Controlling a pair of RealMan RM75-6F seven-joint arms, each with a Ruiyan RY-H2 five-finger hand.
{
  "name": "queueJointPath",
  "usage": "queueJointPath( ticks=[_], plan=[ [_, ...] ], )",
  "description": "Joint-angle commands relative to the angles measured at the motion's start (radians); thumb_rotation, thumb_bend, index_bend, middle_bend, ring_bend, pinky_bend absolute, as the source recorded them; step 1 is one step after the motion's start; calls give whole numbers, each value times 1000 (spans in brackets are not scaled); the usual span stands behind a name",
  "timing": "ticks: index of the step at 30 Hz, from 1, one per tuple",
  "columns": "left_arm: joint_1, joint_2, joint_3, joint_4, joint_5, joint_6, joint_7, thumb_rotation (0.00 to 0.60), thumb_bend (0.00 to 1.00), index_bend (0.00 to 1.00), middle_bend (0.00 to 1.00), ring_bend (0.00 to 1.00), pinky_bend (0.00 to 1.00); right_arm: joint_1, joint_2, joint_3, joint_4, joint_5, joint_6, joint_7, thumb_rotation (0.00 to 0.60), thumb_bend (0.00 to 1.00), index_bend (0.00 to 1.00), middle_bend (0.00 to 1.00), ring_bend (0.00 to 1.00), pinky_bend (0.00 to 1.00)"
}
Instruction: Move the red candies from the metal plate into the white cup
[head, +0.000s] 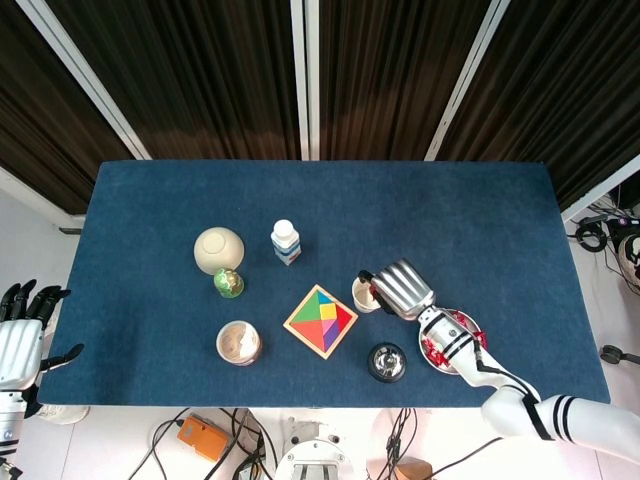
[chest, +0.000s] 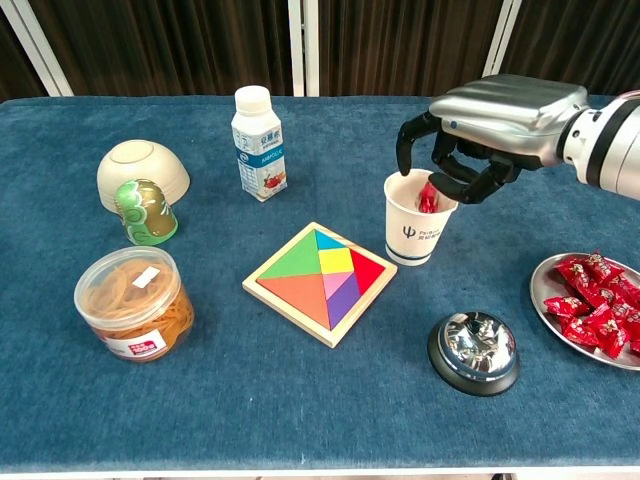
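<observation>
My right hand (chest: 485, 125) hovers over the mouth of the white cup (chest: 413, 238), fingers curled down. It pinches one red candy (chest: 428, 197) that dips into the cup. In the head view the right hand (head: 401, 288) covers the right side of the cup (head: 361, 293). The metal plate (chest: 541, 301) sits at the right edge with several red candies (chest: 596, 302) on it; my forearm crosses over those candies (head: 433, 350) in the head view. My left hand (head: 20, 338) hangs off the table's left side, fingers spread, holding nothing.
A chrome bell (chest: 473, 350) stands in front of the cup, between it and the plate. A tangram puzzle (chest: 320, 281) lies at the centre. A milk bottle (chest: 257, 130), an upturned bowl (chest: 140, 168), a green figure (chest: 147, 213) and a rubber-band tub (chest: 133, 303) are to the left.
</observation>
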Motion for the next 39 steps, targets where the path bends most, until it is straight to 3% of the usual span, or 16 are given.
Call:
queueJointPath(
  ticks=[1,7,12,18,29,39],
  plan=[
    [0,-1,0,1,-1,-1,-2,600,20,210,174,12,0,-1,1,-5,-7,3,15,-4,600,591,346,864,998,1000],
    [-1,-4,-1,9,3,0,-8,600,19,210,174,12,0,-72,74,-47,-59,-106,162,67,600,515,291,864,995,1000],
    [-6,-8,-4,16,4,-4,-12,600,19,210,174,12,0,-172,182,-139,-76,-207,282,119,600,509,347,864,994,1000],
    [-12,-17,-4,16,13,-7,-10,600,19,210,174,12,0,-242,229,-252,-10,-235,266,122,600,493,398,864,994,1000],
    [-8,-18,0,7,20,2,-2,600,19,210,174,11,0,-254,174,-265,92,-168,170,135,600,485,403,864,994,1000],
    [1,-17,4,8,13,6,-3,600,19,210,174,10,0,-261,169,-274,92,-180,158,145,600,485,415,864,994,1000]
  ],
)
